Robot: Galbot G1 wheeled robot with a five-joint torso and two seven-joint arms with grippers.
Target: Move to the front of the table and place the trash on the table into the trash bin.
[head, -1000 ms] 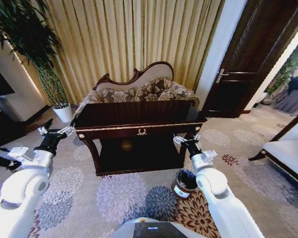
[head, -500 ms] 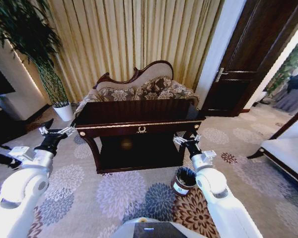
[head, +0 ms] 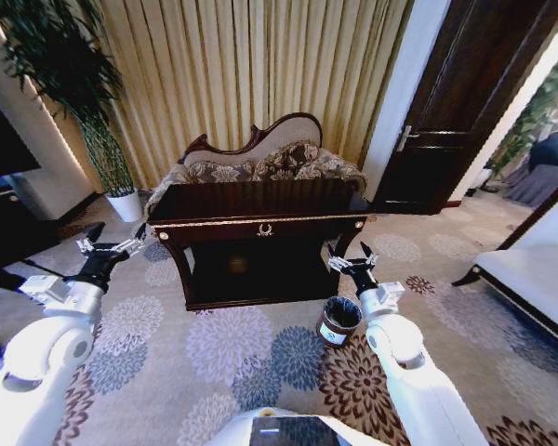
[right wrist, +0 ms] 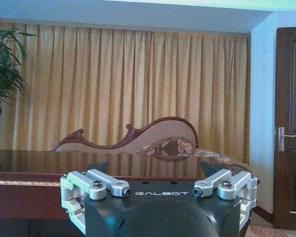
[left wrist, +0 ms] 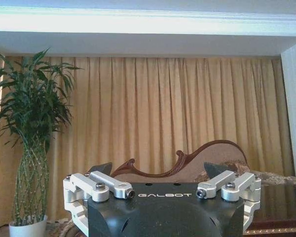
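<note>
The dark glossy table with gold trim stands in the middle of the head view, in front of me across the carpet. I cannot make out the trash on its reflecting top. The small round brown trash bin with a black liner stands on the carpet by the table's right front leg. My left gripper hangs open off the table's left corner, nothing between its fingers. My right gripper is open too, just above and behind the bin. The wrist views show the left gripper and right gripper spread wide, with the table beyond.
A patterned sofa with a carved wooden back stands right behind the table, against gold curtains. A tall plant in a white pot is at the back left, a dark door at the back right. White furniture edges the right side.
The whole head picture has shifted, so the camera moved: table and bin now look slightly smaller and higher. Both arms hold the same pose, grippers still open.
</note>
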